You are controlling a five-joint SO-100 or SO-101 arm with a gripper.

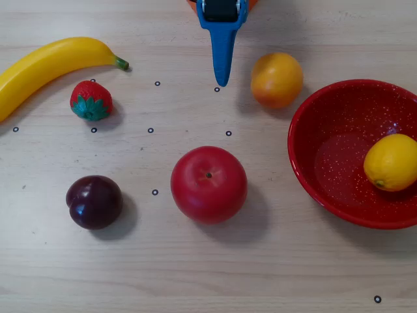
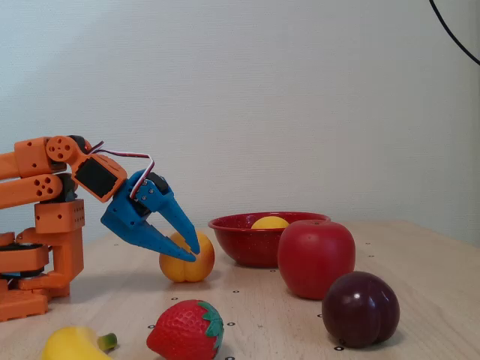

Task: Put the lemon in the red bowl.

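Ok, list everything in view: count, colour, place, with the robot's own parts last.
lemon: one, bright yellow, inside the red bowl
red bowl: one, red with white speckles, right edge of overhead view
orange: one, orange-yellow, left of the bowl
apple: one, red, centre
plum: one, dark purple, lower left
strawberry: one, red with green leaves, upper left
banana: one, yellow, top left
table: one, light wood
gripper: one, blue, shut, empty, near the orange
arm: one, orange, left of fixed view
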